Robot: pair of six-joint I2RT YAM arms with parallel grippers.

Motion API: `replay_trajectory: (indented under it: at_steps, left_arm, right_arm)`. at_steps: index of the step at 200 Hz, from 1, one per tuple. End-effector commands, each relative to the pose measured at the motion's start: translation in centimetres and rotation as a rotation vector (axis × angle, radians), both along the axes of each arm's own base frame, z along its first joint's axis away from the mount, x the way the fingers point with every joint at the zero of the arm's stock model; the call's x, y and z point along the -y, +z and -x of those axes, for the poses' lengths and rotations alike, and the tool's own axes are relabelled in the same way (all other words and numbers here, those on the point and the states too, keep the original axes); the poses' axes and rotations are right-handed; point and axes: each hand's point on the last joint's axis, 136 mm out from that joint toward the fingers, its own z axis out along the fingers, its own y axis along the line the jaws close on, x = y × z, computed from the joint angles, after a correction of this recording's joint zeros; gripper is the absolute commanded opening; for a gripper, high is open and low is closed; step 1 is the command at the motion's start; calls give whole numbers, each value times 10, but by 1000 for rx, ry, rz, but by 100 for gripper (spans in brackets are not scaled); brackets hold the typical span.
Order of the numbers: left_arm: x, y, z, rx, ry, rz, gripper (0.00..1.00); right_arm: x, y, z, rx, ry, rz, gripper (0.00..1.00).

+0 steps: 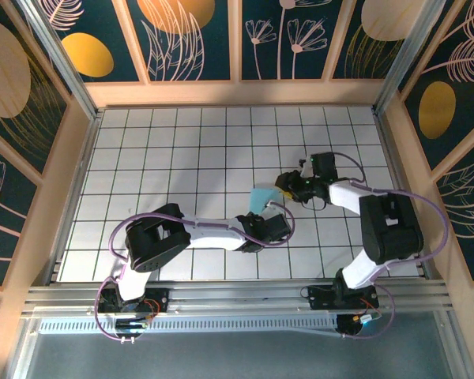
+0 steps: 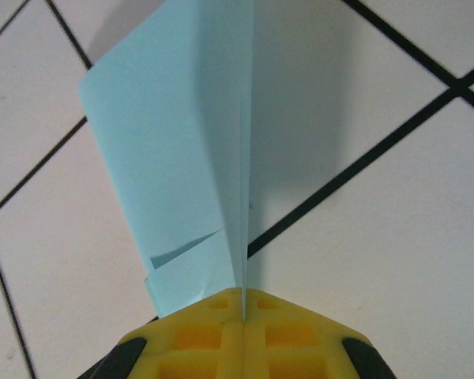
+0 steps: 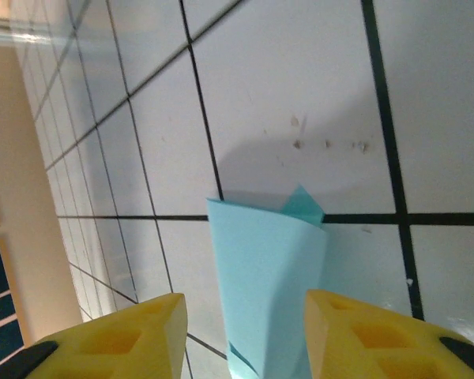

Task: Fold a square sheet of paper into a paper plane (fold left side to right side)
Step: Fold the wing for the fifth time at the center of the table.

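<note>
Cyan paper, count: one thin light-cyan folded sheet of paper (image 1: 261,197), creased narrow, with one layer standing up off the tiles.
Grippers, count: two, the left gripper (image 1: 268,212) and the right gripper (image 1: 288,188), each with yellow finger pads (image 3: 146,332).
Sheet's place: a little right of the middle of the white tiled table with black grid lines (image 1: 182,158), between the two grippers.
Left gripper (image 2: 243,304): pads pressed together, pinching the sheet's near edge in their seam; the sheet (image 2: 182,158) widens away from it.
Right gripper (image 3: 245,304): fingers spread, with the sheet's curled end (image 3: 265,268) near them; in its wrist view the left-hand pad is clear of the sheet, but whether the right-hand pad touches it cannot be told.
Around: pale wooden frame (image 1: 237,93) and dark-blue wall panels painted with orange rounds and pale plants (image 1: 189,39), well apart from the sheet.
In the way: from above, the left arm's black wrist (image 1: 270,227) covers the sheet's near end, and the right gripper's black body sits just beside its right edge.
</note>
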Motion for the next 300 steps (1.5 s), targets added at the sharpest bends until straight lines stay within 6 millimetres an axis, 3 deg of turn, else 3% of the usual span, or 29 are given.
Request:
replay_trajectory:
  at_steps: [1,43,104,117,154,212,300]
  left_arm:
    - [8,6,3,-45,-23,76,1]
    - [9,12,-1,-192,-38,277,0]
    - [7,20,-9,-387,-65,545,0]
    - [-4,13,-8,-435,-54,589,0]
    - [-13,16,-13,-537,-33,763,0]
    - [-11,18,-17,-676,-15,951,0]
    - [-11,9,-21,-776,95,1109,0]
  right_arm:
    - [22,5,2,20,-35,59,45]
    - [48,5,8,24,-73,103,46]
    - [46,-2,16,20,-56,83,47]
    - [45,-1,17,27,-50,74,47]
    - [34,2,19,43,-22,30,47]
    - [10,-1,23,51,42,-12,47]
    - [-12,-12,27,28,1,5,46]
